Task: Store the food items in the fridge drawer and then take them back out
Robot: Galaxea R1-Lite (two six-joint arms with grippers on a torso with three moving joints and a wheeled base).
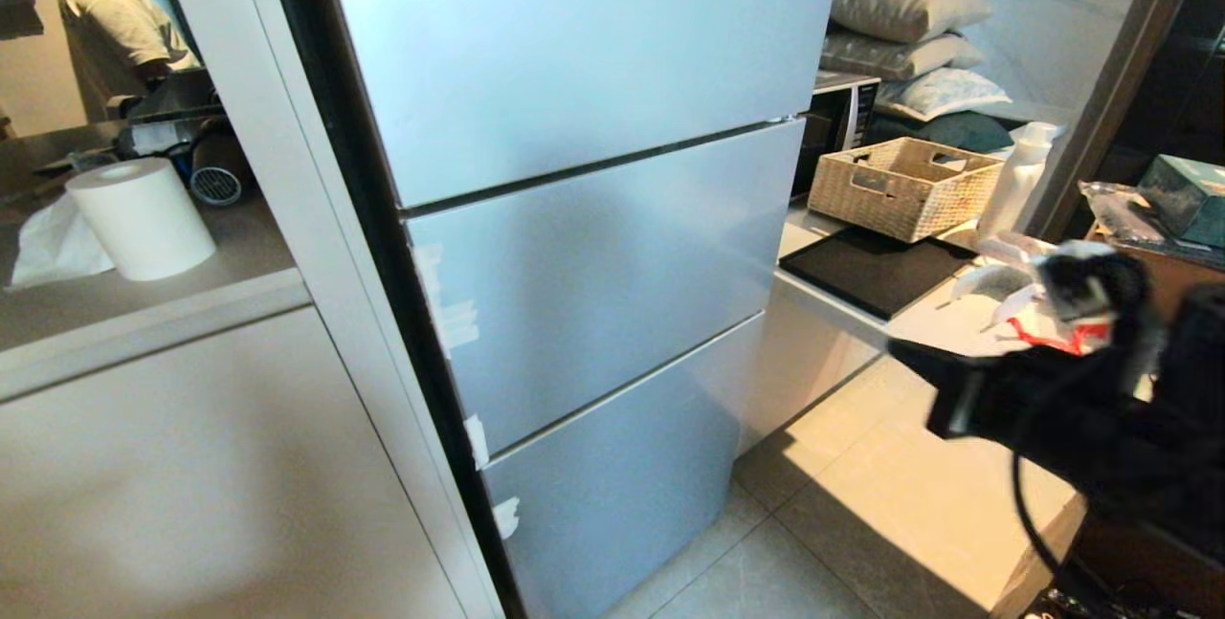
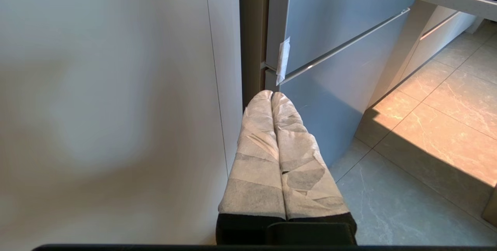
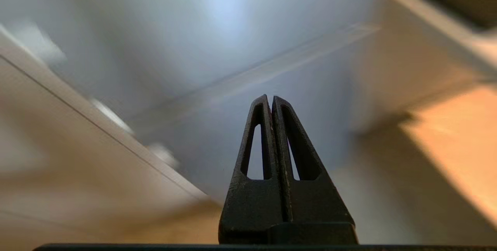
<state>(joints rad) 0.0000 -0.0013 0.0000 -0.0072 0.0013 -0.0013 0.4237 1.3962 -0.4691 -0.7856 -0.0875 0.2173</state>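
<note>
Right now, fridge (image 1: 593, 246) fully closed: three silver-blue door panels, upper, mid (image 1: 612, 284) & lower (image 1: 612, 485), all flush, w/ bits of white tape (image 1: 457, 322) along left edge. Fridge drawer not visible, nor either fruit; presumably behind the panels, can't tell which.

Right gripper (image 3: 271, 101) in front of lower fridge panels, jaws pressed together, nothing between them. In head view, only a blurred black arm (image 1: 1072, 408) at right edge, above floor tiles (image 1: 861, 523); tips not clear there.

Left gripper (image 2: 271, 95) low beside fridge's left edge, near white cabinet side (image 2: 116, 107); jaws together, fingers (image 2: 256, 158) wrapped in pale tape, empty. Tape strip (image 2: 282, 60) on panel seam just beyond tips, not touching as far as can be seen.

Elsewhere: worktop (image 1: 124, 294) left of fridge w/ paper-towel roll (image 1: 142, 217) upright, crumpled tissue (image 1: 53, 246) beside it. Person (image 1: 105, 7) in pale T-shirt standing behind that worktop. Right of fridge: low ledge w/ black tray (image 1: 871, 270), woven basket (image 1: 904, 187) partly on it, white spray bottle (image 1: 1019, 174) near basket, microwave (image 1: 837, 126) behind, stacked pillows (image 1: 904, 31) further back.
</note>
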